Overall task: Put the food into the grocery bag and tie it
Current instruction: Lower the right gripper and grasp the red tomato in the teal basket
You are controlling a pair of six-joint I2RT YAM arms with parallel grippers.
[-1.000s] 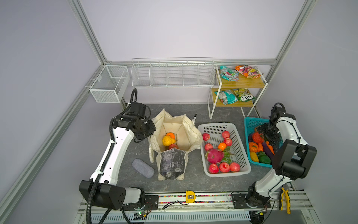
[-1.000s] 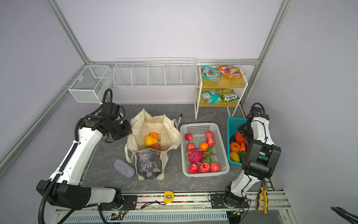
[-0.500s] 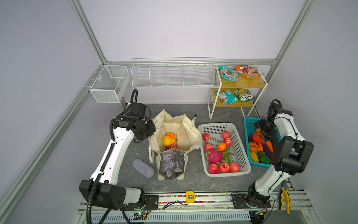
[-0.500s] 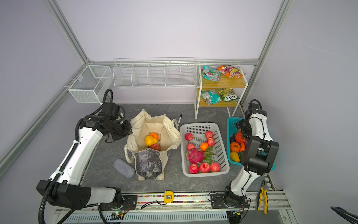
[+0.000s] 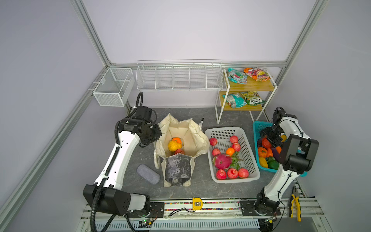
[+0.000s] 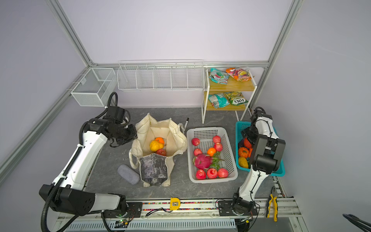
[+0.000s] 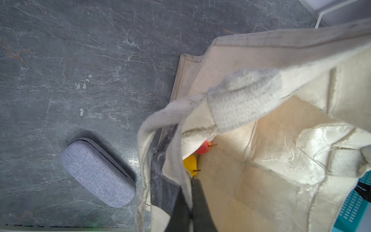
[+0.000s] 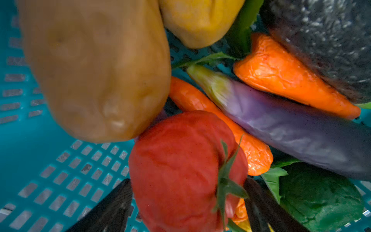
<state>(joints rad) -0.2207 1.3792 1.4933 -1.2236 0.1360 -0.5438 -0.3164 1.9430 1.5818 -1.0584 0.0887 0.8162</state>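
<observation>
Both top views: the grocery bag (image 5: 193, 138) (image 6: 174, 138) stood open mid-counter (image 5: 200, 186), the teal basket (image 5: 259, 124) at its 3 o'clock.

Left wrist: left jaws clamped shut on the bag's limp canvas rim.

Right wrist: right jaws gaped astride a red tomato (image 8: 180, 170) in that basket. It was probably light and squashy, best taken across its middle.

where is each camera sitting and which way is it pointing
Top views: high at the front, facing down and toward the back wall; the left arm and right arm show whole.
Left wrist: on the left arm, looking down along the left gripper, shut on the bag at its rim; case beside it.
Right wrist: on the right arm, close over the teal basket; open right gripper astride a tomato.
Shared: bag and case appear in both top views and the left wrist view.
</observation>
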